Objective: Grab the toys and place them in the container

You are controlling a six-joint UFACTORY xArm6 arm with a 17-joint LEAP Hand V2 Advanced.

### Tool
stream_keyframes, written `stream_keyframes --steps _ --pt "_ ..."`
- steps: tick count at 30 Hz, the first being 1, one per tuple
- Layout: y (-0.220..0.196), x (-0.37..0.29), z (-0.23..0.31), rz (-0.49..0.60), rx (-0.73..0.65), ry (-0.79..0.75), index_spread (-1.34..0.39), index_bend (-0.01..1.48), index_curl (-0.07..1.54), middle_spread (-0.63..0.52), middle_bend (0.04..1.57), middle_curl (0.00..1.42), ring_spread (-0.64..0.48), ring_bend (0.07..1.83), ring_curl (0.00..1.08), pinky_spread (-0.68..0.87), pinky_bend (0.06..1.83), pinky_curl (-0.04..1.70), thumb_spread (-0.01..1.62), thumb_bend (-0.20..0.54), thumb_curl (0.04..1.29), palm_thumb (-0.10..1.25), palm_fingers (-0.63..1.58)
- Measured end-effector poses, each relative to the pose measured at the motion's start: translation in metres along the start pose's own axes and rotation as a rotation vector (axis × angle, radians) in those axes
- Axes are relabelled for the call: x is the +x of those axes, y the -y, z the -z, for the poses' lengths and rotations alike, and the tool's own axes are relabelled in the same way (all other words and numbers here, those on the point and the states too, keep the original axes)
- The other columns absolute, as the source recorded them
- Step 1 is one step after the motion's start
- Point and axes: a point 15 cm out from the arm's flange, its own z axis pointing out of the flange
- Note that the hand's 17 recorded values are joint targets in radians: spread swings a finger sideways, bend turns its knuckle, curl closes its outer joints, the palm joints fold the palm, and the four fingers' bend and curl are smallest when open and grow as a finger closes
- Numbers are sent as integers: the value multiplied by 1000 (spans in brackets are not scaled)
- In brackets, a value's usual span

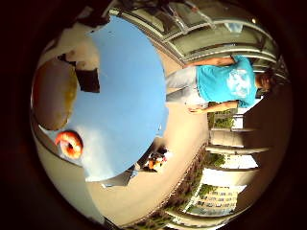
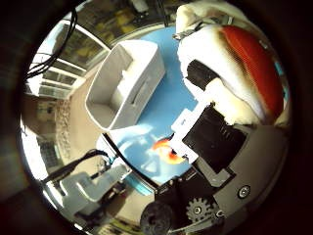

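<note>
The hand [image 2: 215,132] curls around a white and red plush toy [image 2: 244,68] above the blue table [image 2: 166,98], near the white container [image 2: 124,83].

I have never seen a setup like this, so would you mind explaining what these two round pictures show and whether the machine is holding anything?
Both pictures come from small wide-angle cameras in the palm of a robot hand mounted on an arm, one by its thumb, one by its little finger. The black and white blocks and gears are the hand itself. Its fingers curl round a white and red plush toy, pressed close to the palm. Beneath is a blue table, with an empty white container standing on it and an orange ring-shaped toy lying loose. The toys belong in the container.
</note>
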Motion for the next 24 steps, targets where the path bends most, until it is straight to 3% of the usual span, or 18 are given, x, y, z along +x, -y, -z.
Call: stream_keyframes --steps 5,11,19,24 --pt "24 -60 74 80 108 31 -782 741 953 -174 1335 965 -97 1552 761 139 1601 752 1053 -17 684 957 871" --pt "62 -145 96 180 155 149 -804 728 1078 -168 1374 974 -99 1583 772 117 1613 796 1057 -13 721 949 836" --pt "117 -245 70 240 116 280 -821 699 1219 -161 1405 975 -100 1609 776 99 1619 845 1064 -18 760 936 810" --pt "151 -265 23 209 97 313 -824 682 1287 -159 1412 977 -100 1621 779 95 1602 876 1089 -37 743 823 763"
